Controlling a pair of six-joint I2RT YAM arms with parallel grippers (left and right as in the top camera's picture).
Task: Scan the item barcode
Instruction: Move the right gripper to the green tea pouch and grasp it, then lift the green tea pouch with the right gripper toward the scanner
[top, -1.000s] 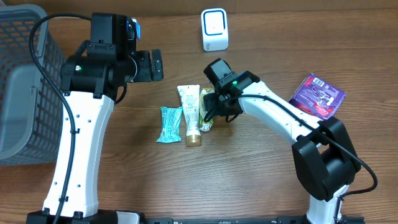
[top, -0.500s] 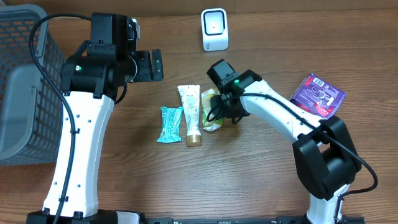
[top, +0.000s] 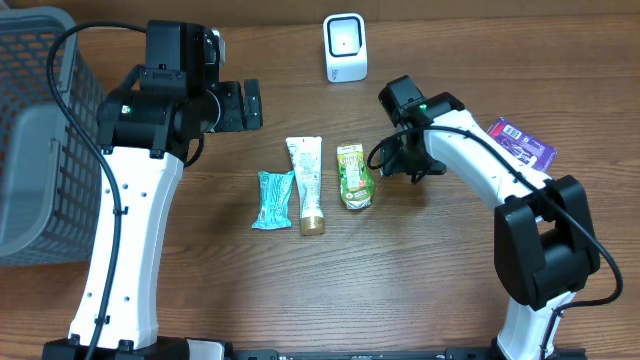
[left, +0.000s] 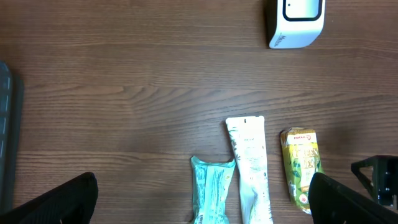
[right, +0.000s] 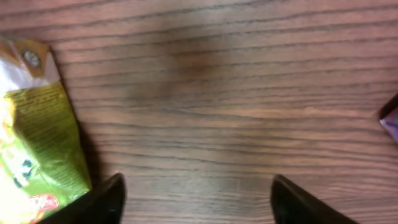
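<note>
While the right gripper (right: 196, 202) hangs low over bare wood with its fingers (right: 102, 200) spread and nothing between them, the green pouch (top: 354, 176) lies flat on the table (top: 420, 280) just to its left, close beside one finger and not held. The pouch is the rightmost of a row of three: a teal packet (top: 272, 199), a white tube (top: 307, 183) right beside it, then the pouch a little apart from the tube. The scanner (top: 345, 47) stands near the far edge, well beyond the row. A purple packet (top: 520, 140) lies to the right, partly hidden under the right arm. The left gripper (top: 245, 105) hovers left of the scanner, its jaws wide apart and empty. A grey basket (top: 40, 130) stands at the left edge. Whether a barcode faces up on the pouch I cannot tell, since its print is too small to read.
</note>
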